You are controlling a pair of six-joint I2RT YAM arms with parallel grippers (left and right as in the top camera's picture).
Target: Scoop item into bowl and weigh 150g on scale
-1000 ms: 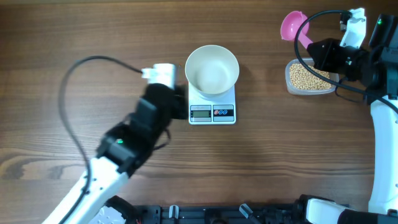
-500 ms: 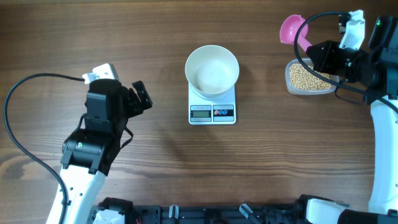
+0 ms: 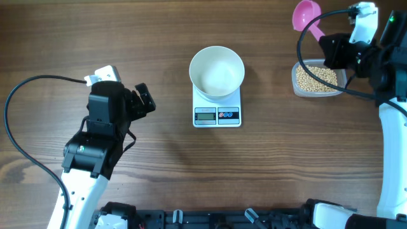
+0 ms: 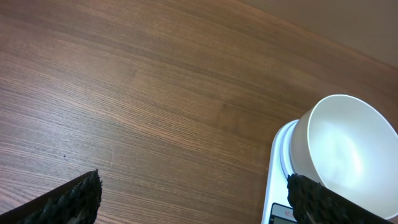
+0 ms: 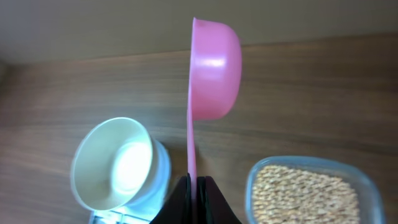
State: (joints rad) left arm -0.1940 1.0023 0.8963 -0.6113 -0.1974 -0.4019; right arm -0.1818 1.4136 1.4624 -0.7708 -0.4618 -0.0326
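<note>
The left pincer is spread wide with nothing between its fingers, over bare table with free wood on every side. To its right and a little ahead stands the scale, well apart from it. The white bowl sits on the scale's platform, its rim reaching about to the side edges, and it looks empty. Farther right, past a clear strip of wood, the beans fill a clear tub just beneath the right pincer. That pincer is pinching the handle of a pink scoop, with the cup raised near the table's far edge. The cup holds no beans.
</note>
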